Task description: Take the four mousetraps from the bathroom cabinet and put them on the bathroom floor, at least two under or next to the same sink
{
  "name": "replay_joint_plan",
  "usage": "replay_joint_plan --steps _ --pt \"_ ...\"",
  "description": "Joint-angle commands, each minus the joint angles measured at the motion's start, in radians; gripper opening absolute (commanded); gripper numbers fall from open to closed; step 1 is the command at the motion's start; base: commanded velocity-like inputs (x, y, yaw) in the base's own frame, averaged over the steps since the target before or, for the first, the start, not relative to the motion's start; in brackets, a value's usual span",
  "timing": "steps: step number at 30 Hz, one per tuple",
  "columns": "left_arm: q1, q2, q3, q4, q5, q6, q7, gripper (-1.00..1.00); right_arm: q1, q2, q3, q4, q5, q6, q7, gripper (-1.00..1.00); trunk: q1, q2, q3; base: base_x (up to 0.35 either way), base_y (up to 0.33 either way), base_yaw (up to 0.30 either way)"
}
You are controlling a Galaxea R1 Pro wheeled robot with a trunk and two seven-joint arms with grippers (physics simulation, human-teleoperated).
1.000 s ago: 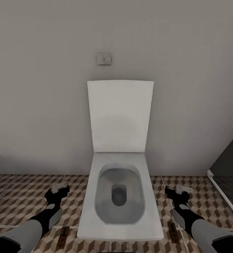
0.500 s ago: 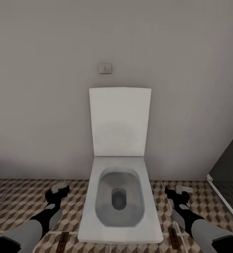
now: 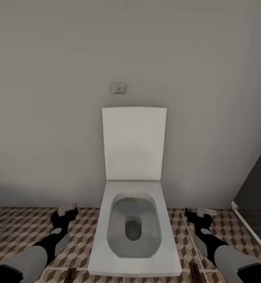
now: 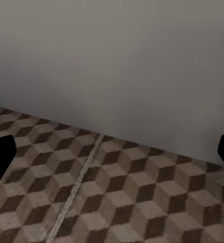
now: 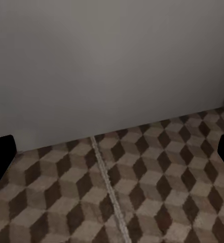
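Observation:
The bathroom floor with its brown cube-pattern tiles runs along the foot of a grey wall. My left gripper hovers low over the tiles on one side of a white toilet, and my right gripper hovers on the other. Both are open and hold nothing. In the left wrist view, the left gripper faces bare bathroom floor and wall. The right gripper faces the same in its view. Two small brown flat mousetraps lie on the tiles at the picture's lower edge. The cabinet and bathroom sink are out of view.
A white toilet with its lid raised stands straight ahead against the wall. A small flush plate sits above it. A dark glass panel with a white frame slants in at the right.
The whole head view has shifted: the toilet and flush plate sit lower and look smaller, so the camera has drawn back. Both arms hold the same pose, grippers still open.

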Motion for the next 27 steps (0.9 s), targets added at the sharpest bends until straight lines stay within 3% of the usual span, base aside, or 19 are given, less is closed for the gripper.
replay_joint_plan --steps 1,18,27 --pt "0.0 0.0 -0.009 0.0 0.004 -0.002 0.007 1.0 0.0 0.0 0.009 0.0 -0.008 -0.002 -0.004 1.0 -0.001 0.0 0.003 0.0 0.0 0.0" --pt "0.0 0.001 -0.008 0.0 0.004 -0.002 0.007 1.0 0.0 0.0 0.009 0.0 -0.008 -0.003 -0.004 1.0 -0.008 0.004 0.069 0.0 0.0 0.0" --pt "0.0 0.0 -0.007 0.0 0.004 -0.002 0.007 1.0 0.0 0.0 0.009 0.0 -0.008 -0.003 -0.003 1.0 -0.008 0.004 0.069 0.0 0.0 0.0"
